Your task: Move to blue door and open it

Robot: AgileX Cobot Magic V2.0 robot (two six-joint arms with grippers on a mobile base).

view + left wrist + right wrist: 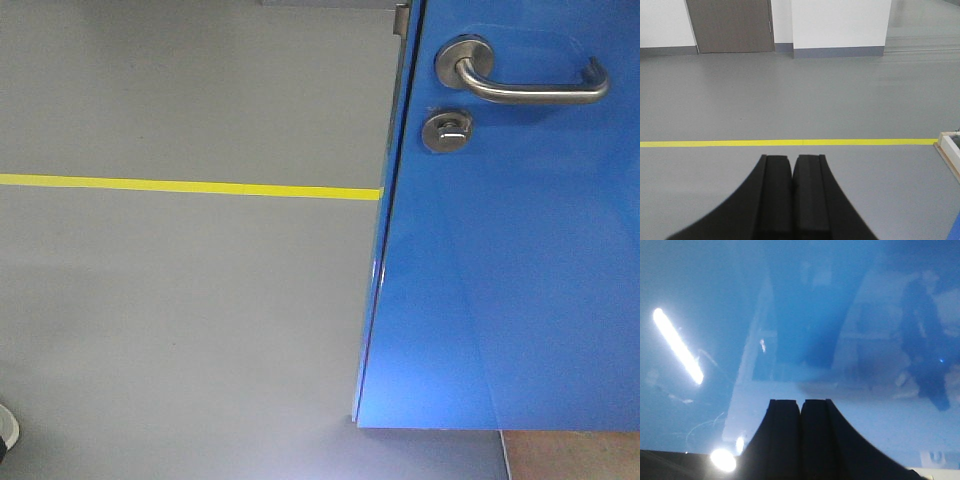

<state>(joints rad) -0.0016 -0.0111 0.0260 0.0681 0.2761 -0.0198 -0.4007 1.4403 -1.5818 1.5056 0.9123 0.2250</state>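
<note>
Pincers (792, 167) (800, 407) both closed, right one facing blue door (830, 305).

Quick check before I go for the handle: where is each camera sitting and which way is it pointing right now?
Exterior front-facing: on the base, close to the blue door, showing its lever handle, thumb-turn lock and grey floor with a yellow line; a bit of the robot shows at the bottom left edge.
Left wrist: behind the left gripper, closed, facing open floor, a grey door far off.
Right wrist: behind the right gripper, closed, facing the glossy blue panel up close.
Shared: front and left wrist both show the yellow line; front and right wrist both show the blue door.
</note>
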